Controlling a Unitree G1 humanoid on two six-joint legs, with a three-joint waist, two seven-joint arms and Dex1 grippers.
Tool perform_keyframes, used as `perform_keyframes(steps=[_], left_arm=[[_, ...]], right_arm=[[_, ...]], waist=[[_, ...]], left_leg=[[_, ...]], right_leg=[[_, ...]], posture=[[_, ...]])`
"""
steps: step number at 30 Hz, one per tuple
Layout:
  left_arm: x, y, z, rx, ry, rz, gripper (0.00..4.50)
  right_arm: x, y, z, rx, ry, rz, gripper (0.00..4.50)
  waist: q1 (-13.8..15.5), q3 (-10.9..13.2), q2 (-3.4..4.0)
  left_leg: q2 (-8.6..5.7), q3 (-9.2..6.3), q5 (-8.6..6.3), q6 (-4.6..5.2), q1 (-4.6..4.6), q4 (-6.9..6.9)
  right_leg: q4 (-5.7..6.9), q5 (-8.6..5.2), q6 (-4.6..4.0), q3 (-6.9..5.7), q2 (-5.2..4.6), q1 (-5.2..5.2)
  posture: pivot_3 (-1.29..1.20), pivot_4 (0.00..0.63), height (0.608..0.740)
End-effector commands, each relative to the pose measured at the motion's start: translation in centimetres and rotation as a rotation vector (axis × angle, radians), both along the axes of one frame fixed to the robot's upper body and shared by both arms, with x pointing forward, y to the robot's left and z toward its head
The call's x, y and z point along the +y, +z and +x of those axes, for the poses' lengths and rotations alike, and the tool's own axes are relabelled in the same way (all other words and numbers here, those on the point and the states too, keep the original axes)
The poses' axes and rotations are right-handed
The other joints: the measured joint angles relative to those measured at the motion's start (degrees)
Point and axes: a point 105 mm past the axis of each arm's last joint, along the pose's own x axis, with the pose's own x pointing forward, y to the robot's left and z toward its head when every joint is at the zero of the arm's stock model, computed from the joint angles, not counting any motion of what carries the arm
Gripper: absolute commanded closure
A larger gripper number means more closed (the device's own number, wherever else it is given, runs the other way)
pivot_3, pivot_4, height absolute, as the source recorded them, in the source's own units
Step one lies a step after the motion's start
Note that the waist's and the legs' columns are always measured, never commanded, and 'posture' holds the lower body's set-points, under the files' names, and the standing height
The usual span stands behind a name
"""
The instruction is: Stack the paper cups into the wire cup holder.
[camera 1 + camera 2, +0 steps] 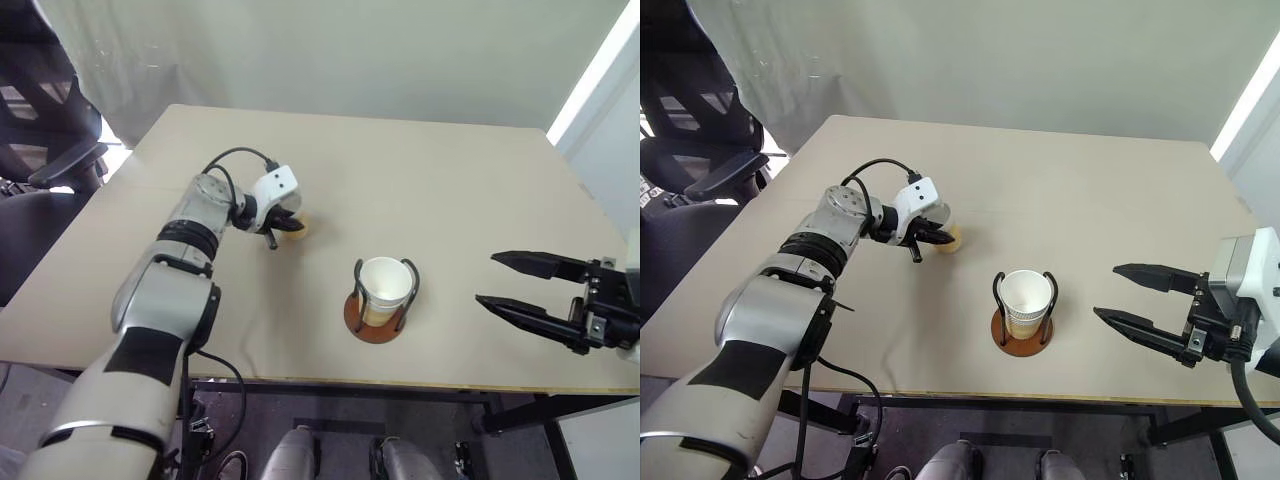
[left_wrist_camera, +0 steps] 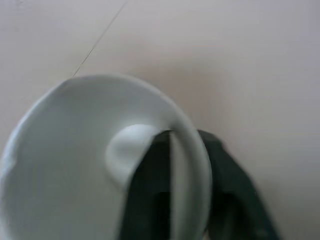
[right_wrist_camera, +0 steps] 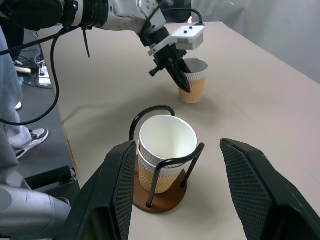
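Observation:
One paper cup stands upright on the table left of centre. My left gripper is shut on its rim, one finger inside the cup and the other finger outside the wall. The wire cup holder, a rust-brown disc with black wire loops, stands near the table's front edge. Two stacked paper cups sit in it. My right gripper hovers open to the right of the holder, pointing at it, nothing between its fingers.
The beige table has free room behind and to the right of the holder. A black office chair stands off the left edge. A person's leg and shoe show beside the table.

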Motion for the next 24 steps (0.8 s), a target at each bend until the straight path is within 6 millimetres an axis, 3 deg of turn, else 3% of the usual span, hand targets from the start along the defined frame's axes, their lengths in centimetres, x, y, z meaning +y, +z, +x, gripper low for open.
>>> perform_keyframes(steps=[1, 7, 11, 15, 18, 20, 24], left_arm=[[-0.6, 3.6, -0.5, -0.046, -0.109, -0.012, 4.46], [-2.9, 8.8, -3.8, 0.039, -0.402, -0.098, 4.46], [-5.6, 13.1, -5.3, -0.041, -0.538, -0.126, 4.46], [-8.8, 16.6, -9.0, -0.098, -0.777, -0.175, 4.46], [-10.3, 17.6, -12.8, -0.062, -0.976, -0.195, 4.46], [-11.0, 17.2, -14.9, -0.014, -1.08, -0.176, 4.46], [-11.7, 15.1, -16.4, 0.077, -1.17, -0.097, 4.46]], right_arm=[[0.0, 0.8, -0.2, -0.04, 0.009, -0.002, 1.78], [-0.4, 1.5, -0.7, -0.056, 0.025, 0.013, 1.78], [-0.9, 1.5, -0.9, -0.057, 0.006, 0.002, 1.78], [-1.0, 1.3, -0.9, -0.062, -0.015, 0.003, 1.78], [-0.9, 1.2, -1.0, -0.066, -0.027, 0.003, 1.78], [-0.7, 1.1, -1.0, -0.073, -0.033, 0.006, 1.78], [-0.3, 0.9, -1.1, -0.08, -0.044, 0.014, 1.78]], waist=[[-0.01, 0.0, 0.0], [0.02, 0.0, -0.01], [-0.03, 0.01, -0.01], [-0.3, 0.02, 0.03], [-0.56, 0.02, 0.03], [-0.63, 0.02, 0.08], [-0.53, 0.02, 0.2]], left_leg=[[-0.01, 0.01, -0.08, 0.14, 0.01, 0.0], [-0.07, -0.02, -0.14, 0.23, -0.1, 0.0], [-0.09, -0.02, -0.21, 0.34, -0.14, -0.02], [-0.14, 0.24, -0.3, 0.45, -0.12, -0.07], [-0.12, 0.63, -0.37, 0.55, -0.09, -0.08], [-0.09, 0.8, -0.4, 0.59, -0.05, -0.02], [-0.18, 1.03, -0.53, 0.81, 0.17, 0.02]], right_leg=[[0.01, 0.0, 0.0, 0.0, 0.02, 0.0], [-0.02, 0.01, -0.02, -0.02, -0.03, -0.06], [-0.04, -0.02, -0.04, -0.03, -0.28, -0.09], [0.03, -0.01, 0.0, -0.26, -0.72, -0.14], [0.06, 0.0, 0.05, -0.35, -0.87, -0.2], [0.03, -0.03, 0.15, -0.25, -0.92, -0.17], [-0.02, -0.11, 0.3, -0.24, -1.08, 0.11]], posture=[[0.0, 0.15, 0.74], [0.0, 0.15, 0.74], [0.0, 0.15, 0.74], [0.0, 0.15, 0.74], [0.0, 0.15, 0.74], [0.0, 0.15, 0.74], [0.0, 0.15, 0.74]])
